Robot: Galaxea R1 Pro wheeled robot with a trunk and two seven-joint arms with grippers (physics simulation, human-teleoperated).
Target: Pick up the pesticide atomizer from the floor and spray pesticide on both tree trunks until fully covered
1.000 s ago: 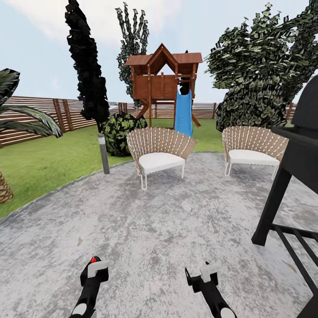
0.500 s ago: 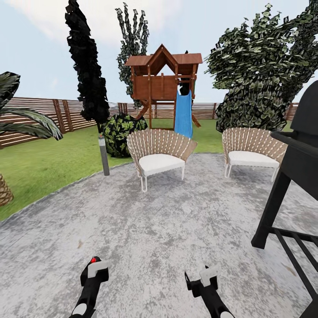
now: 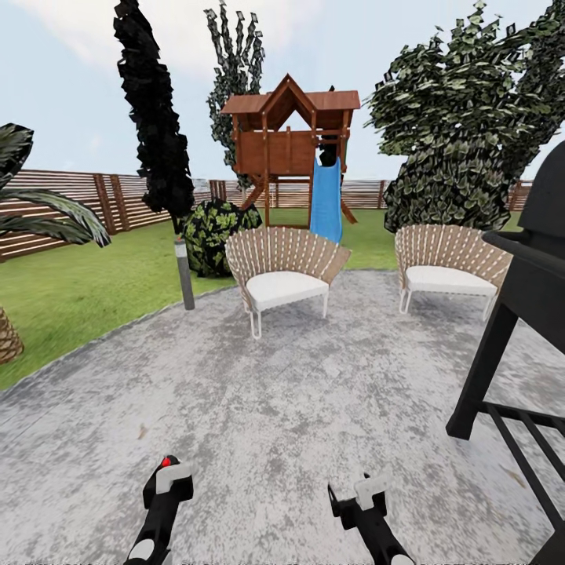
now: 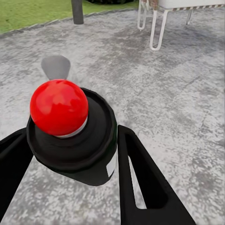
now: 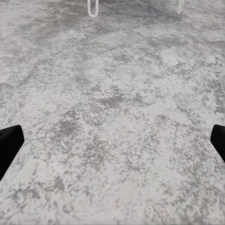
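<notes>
My left gripper (image 3: 166,480) is shut on the pesticide atomizer (image 3: 165,462), low in the head view. Up close, the atomizer (image 4: 58,105) is a dark bottle with a round red top, clamped between the two black fingers (image 4: 140,178). My right gripper (image 3: 357,496) hangs beside it, open and holding nothing, its fingertips (image 5: 9,140) wide apart over the mottled grey stone floor (image 3: 275,392). A tall tree with a patchy green crown (image 3: 235,71) rises behind the playset; its trunk is hidden. The green lawn of the garden (image 3: 78,290) lies beyond the paving.
A black grill (image 3: 534,298) stands close on the right, its lower rack reaching toward me. Two wicker chairs (image 3: 282,275) (image 3: 447,263) sit ahead on the paving. A grey post (image 3: 184,275), dark conifer (image 3: 153,118), palm (image 3: 8,337), playset (image 3: 290,141) and slat fence (image 3: 78,196) lie beyond.
The whole picture has shifted slightly, so the camera moved. The right gripper sits a little lower in the picture. The left gripper keeps the atomizer in the same place.
</notes>
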